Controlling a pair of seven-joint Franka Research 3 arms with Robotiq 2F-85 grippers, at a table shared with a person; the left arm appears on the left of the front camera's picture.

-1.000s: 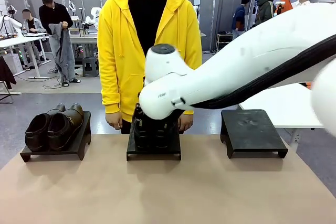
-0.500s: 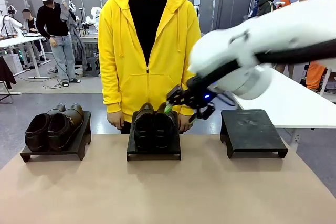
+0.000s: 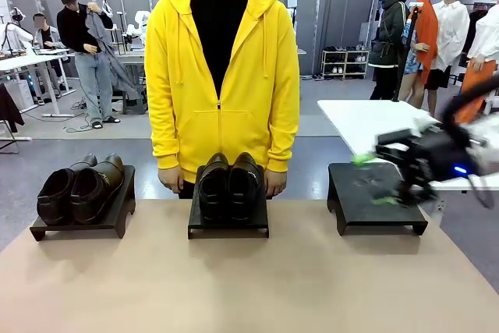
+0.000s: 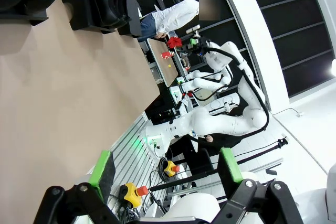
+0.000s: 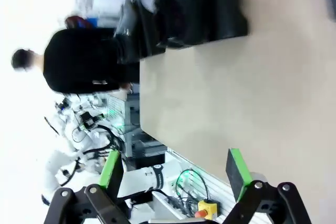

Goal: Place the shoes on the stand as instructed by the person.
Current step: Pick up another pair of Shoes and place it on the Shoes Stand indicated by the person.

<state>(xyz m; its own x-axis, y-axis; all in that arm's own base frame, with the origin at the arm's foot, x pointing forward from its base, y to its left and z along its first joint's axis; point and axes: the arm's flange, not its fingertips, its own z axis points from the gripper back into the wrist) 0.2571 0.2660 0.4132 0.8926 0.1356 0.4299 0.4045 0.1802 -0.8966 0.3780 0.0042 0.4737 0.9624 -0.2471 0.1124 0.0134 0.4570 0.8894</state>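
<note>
Two pairs of shiny black shoes rest on low black stands along the table's far edge: one pair (image 3: 82, 185) on the left stand (image 3: 117, 216), the other pair (image 3: 228, 185) on the middle stand (image 3: 228, 228). The person (image 3: 222, 76) in the yellow hoodie stands behind the middle stand, hands down by its sides. The right stand (image 3: 376, 196) is bare. Motion-blurred, my right gripper (image 3: 373, 179) hangs open over that stand, holding nothing. In the right wrist view the open gripper (image 5: 174, 168) faces a blurred pair of shoes (image 5: 202, 3). My left gripper (image 4: 166, 167) is open and holds nothing, with shoes on a stand (image 4: 100, 3) far ahead.
The brown tabletop (image 3: 249, 286) lies bare in front of the stands. A white table (image 3: 366, 118) stands behind the right stand. Other people stand at the back left and dressed mannequins at the back right of the room.
My right arm has drawn back from the middle stand and swung right, leaving that pair of shoes resting there. Its gripper now hangs over the right stand.
</note>
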